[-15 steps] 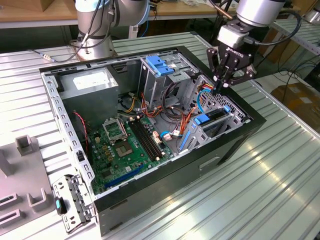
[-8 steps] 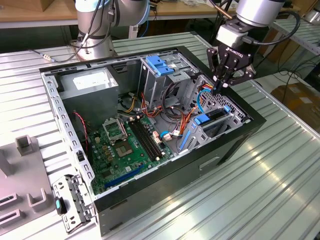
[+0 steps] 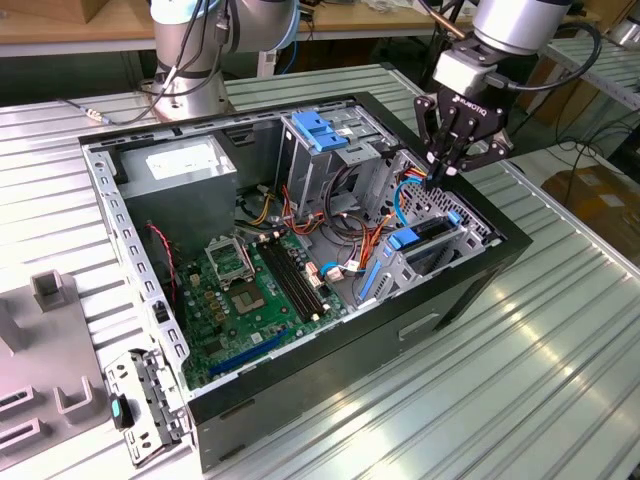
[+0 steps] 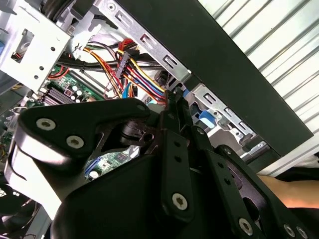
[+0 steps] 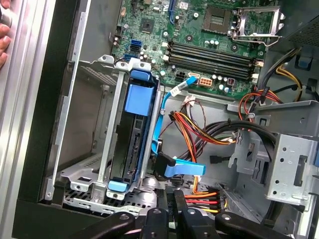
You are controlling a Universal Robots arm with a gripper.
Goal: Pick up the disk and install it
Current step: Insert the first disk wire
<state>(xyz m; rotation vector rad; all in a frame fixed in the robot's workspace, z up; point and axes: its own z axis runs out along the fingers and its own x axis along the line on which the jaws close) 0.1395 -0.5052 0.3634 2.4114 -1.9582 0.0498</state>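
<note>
Claw (image 3: pixel 447 165) looks pressed together with something in it, hanging right over the drive bay near the bundle of cables (image 5: pixel 199 132). The disk (image 5: pixel 133 144) already sits on edge in its metal cage (image 5: pixel 79 172) inside the computer case (image 3: pixel 300 370). So I'd say it's basically installed.

The exterior view looks down across the open computer case (image 3: pixel 300 250); both wrist views peer closely inside.
</note>
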